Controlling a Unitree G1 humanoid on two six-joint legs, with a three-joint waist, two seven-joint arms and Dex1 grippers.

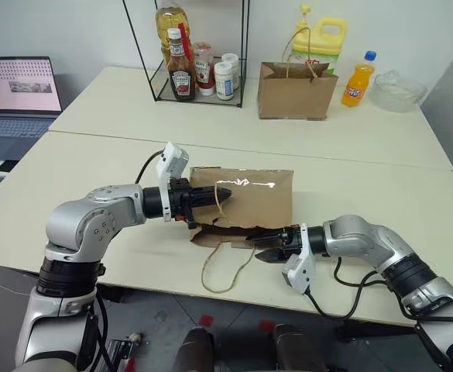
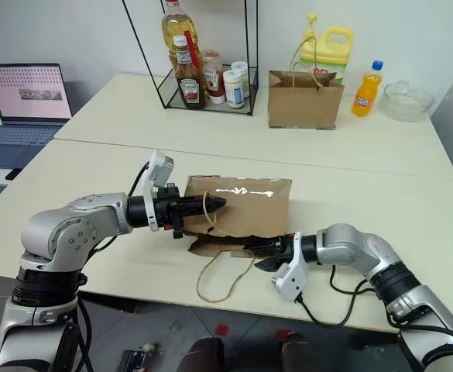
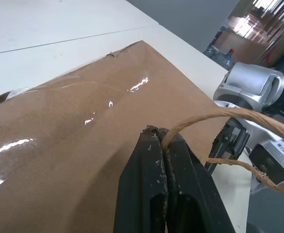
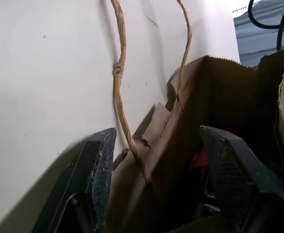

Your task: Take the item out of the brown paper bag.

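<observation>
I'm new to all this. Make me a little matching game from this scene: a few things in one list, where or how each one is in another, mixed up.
Things:
1. left gripper
2. right gripper
3. creased brown paper bag
4. orange soda bottle

States or places:
A. standing upright on the far table
B. open at the bag's mouth
C. shut on the string handle
D. lying flat on the near table

Pairs: 1-C, 2-B, 3-D, 4-A

Brown paper bag (image 1: 249,194), tan string handle (image 1: 228,267), black hand fingers (image 3: 161,184)
</observation>
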